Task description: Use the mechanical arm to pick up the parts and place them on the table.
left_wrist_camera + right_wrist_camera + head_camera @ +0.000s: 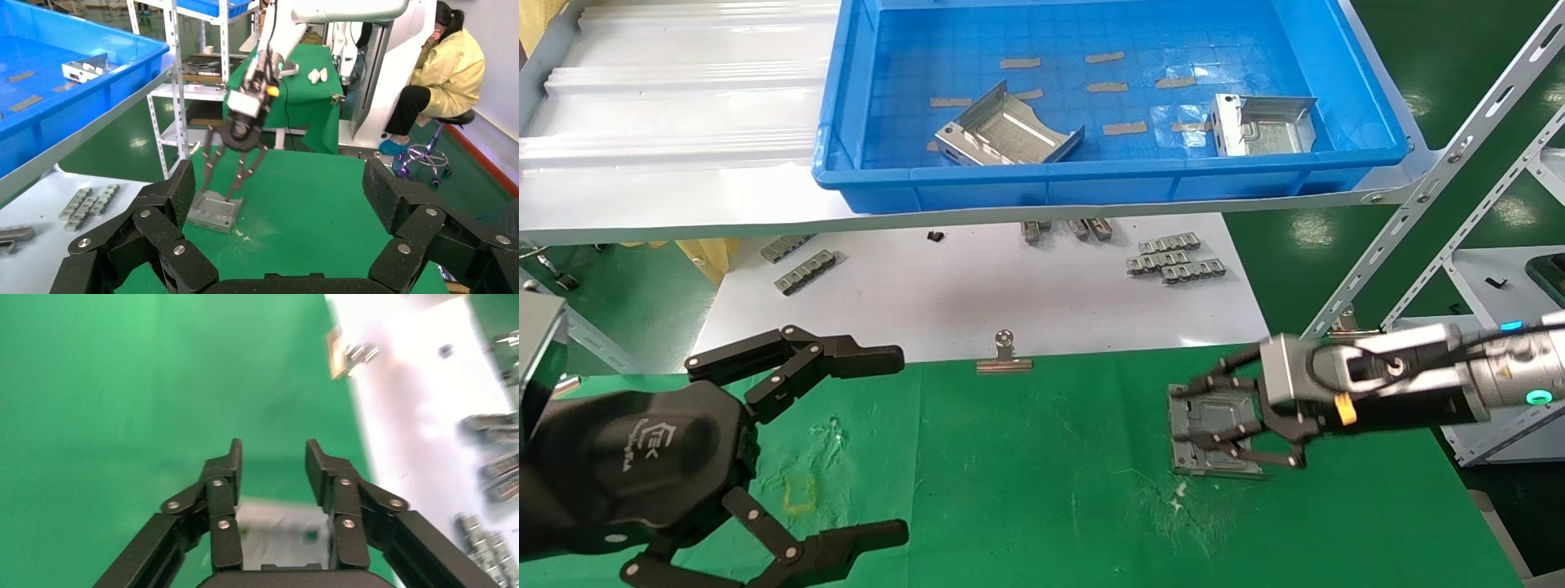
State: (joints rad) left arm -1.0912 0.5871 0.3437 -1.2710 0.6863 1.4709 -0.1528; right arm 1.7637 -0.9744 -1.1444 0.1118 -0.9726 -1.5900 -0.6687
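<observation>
The silvery stamped sheet-metal plate [1214, 433], lying on the green-clothed bench [1042, 498], is straddled by the right gripper [1242, 425], whose parted fingers should be lifted straight.

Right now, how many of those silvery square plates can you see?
3. Two lie in the blue bin: one near its middle, one toward its right end. The third lies on the green table under the right tool. None seems hidden.

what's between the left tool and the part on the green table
Only bare green table, as the head view shows: left tool is apart from the part under the right tool.
</observation>
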